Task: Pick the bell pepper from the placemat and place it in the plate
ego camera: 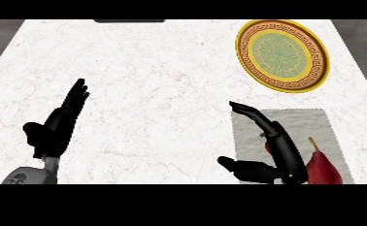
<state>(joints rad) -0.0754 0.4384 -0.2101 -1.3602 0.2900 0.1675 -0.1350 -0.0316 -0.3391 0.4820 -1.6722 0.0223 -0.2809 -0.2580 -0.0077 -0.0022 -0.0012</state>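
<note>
A red pear (pixel 324 168) with a thin stem lies on the grey placemat (pixel 308 123) at the lower right. My right hand (pixel 276 152) is over the placemat's left part, right over the bell pepper and mostly hiding it, fingers extended and thumb spread, with nothing held. The gold and green patterned plate (pixel 282 55) lies at the upper right, well beyond the placemat. At the lower left my left hand (pixel 57 125) rests open, fingers pointing up.
The white marble counter (pixel 158 84) spreads between the hands and the plate. A dark flat object (pixel 129 21) shows at the counter's far edge.
</note>
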